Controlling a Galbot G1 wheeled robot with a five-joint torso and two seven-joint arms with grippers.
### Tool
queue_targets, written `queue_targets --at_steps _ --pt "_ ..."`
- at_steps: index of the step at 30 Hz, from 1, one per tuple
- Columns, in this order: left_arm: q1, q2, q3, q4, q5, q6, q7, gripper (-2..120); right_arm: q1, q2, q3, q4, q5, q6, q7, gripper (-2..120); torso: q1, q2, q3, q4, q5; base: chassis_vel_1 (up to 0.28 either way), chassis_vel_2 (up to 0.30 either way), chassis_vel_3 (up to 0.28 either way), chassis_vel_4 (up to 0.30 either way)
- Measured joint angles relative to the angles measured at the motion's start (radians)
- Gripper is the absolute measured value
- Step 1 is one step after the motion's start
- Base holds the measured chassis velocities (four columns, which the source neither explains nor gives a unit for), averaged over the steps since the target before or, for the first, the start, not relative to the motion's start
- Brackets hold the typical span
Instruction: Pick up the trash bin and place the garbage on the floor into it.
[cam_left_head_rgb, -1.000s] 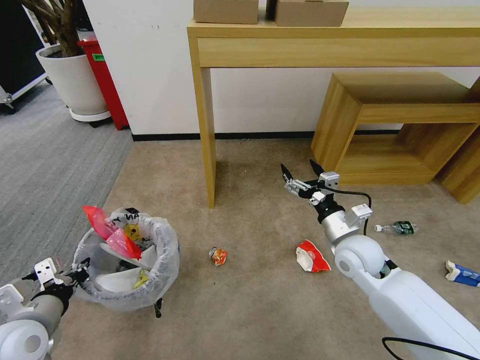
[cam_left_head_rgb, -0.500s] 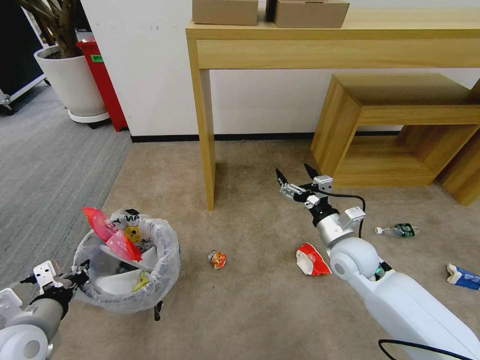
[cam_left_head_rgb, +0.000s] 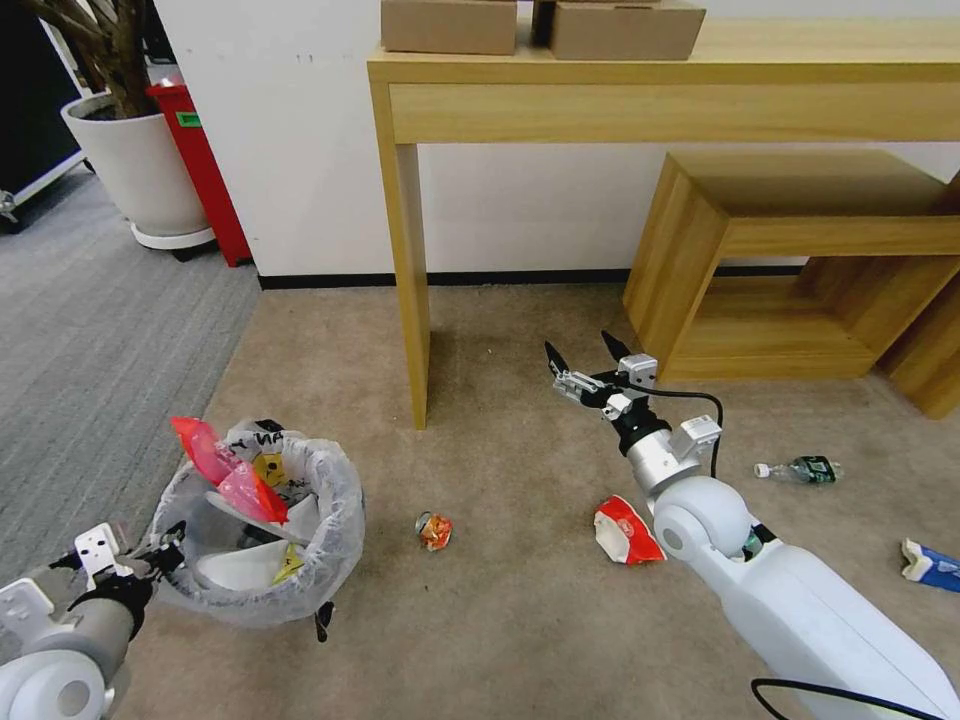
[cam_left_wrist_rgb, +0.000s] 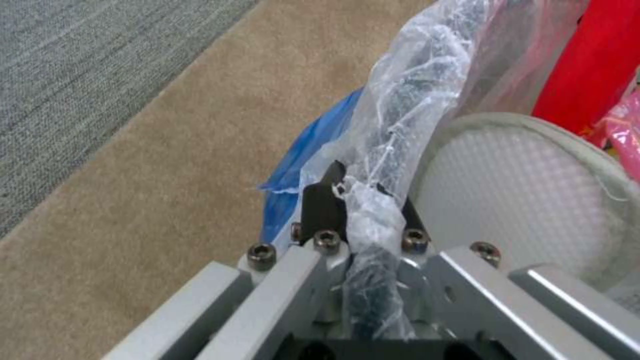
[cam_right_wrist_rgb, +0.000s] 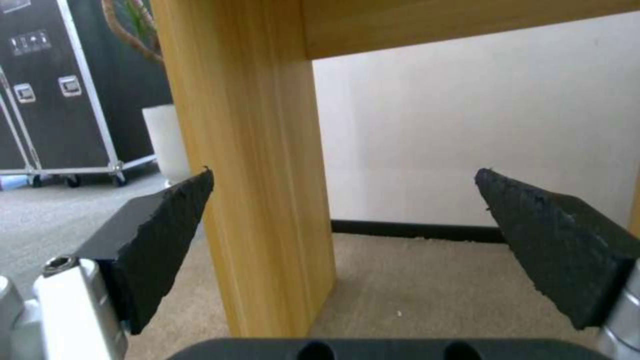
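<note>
Left gripper (cam_left_head_rgb: 165, 545) pinches the trash bin (cam_left_head_rgb: 330, 520) rim; right gripper (cam_left_head_rgb: 580, 362) gapes, empty, above four litter pieces on the floor (cam_left_head_rgb: 520, 620).

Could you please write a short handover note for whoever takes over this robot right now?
Left gripper: shut on the trash bin rim.
Right gripper: open, empty, raised near the table leg.
Done: red bag and a slipper are in the bin.
Left on the floor: small crushed can, red-white wrapper, bottle, blue-white carton.
</note>
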Motion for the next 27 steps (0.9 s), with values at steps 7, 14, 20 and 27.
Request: queue_targets --at_steps 7,14,20,27 --pt "-0.007 -0.001 0.000 0.007 0.000 0.000 -0.003 1 0.005 0.003 -0.007 -0.008 -0.003 0.000 0.000 100 0.000 0.000 0.000 0.0000 0.0000 -0.028 0.036 0.029 -0.023" --pt "-0.011 -0.002 0.003 0.012 0.000 0.002 -0.005 1 0.021 0.008 -0.021 -0.010 0.009 -0.011 0.007 100 0.000 0.000 0.000 0.0000 0.0000 0.000 0.000 0.000 0.000" --pt "-0.014 0.001 0.004 0.015 0.000 0.003 -0.006 1 0.043 0.012 -0.068 0.012 0.103 -0.107 0.089 100 0.000 0.000 0.000 0.0000 -0.0001 0.000 0.000 0.000 0.000" --pt "-0.023 0.010 0.008 0.027 -0.001 0.005 -0.010 1 0.134 0.043 -0.201 0.022 0.331 -0.328 0.302 100 0.000 0.000 0.000 0.0001 -0.0002 0.000 0.000 0.000 0.000"
